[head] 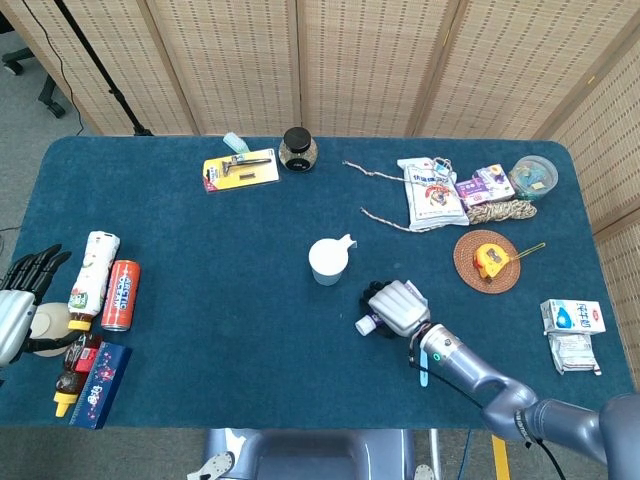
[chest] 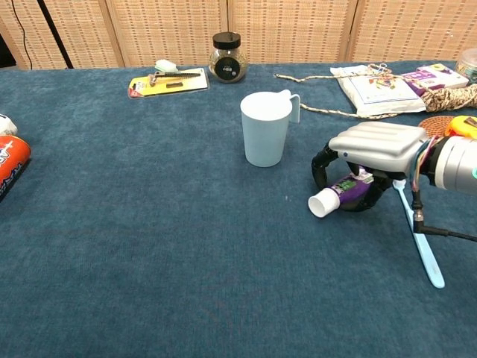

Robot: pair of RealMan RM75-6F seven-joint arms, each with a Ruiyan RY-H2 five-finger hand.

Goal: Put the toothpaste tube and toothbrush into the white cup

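With its fingers curled down around the tube, the right hand (chest: 370,153) grips the toothpaste tube (chest: 337,195) low over the blue table (chest: 149,261); the white cap end sticks out toward the robot's left, and the chest view doesn't settle whether the tube is touching the cloth. In the head view the same right hand (head: 396,307) covers most of the tube (head: 366,324), only the cap showing. The toothbrush (chest: 422,242) lies flat on the table just beside the hand on its right, light blue handle running toward the near edge, head end tucked against the hand. Nothing holds it.

The left hand (head: 22,290) sits at the near left edge of the table, seen only in the head view, fingers spread and holding nothing. Just beside it: a tan round object (head: 46,322), a white bottle (head: 92,268), a red can (head: 119,295), a dark sauce bottle (head: 70,375) and a blue box (head: 100,385), all lying flat.

The white cup (chest: 265,128) stands upright mid-table, handle pointing to the right and slightly back, near the right hand but apart from it. Its inside is not visible in the chest view; the head view shows only white.

Further right: a woven coaster (head: 488,261) with a yellow tape measure (head: 491,258) on it, and a milk carton (head: 573,317) near the right edge.

Far side: a razor on a yellow card (head: 241,169), a dark-lidded jar (head: 298,149), a white bag (head: 430,192) with cord trailing, a coil of rope (head: 503,211).
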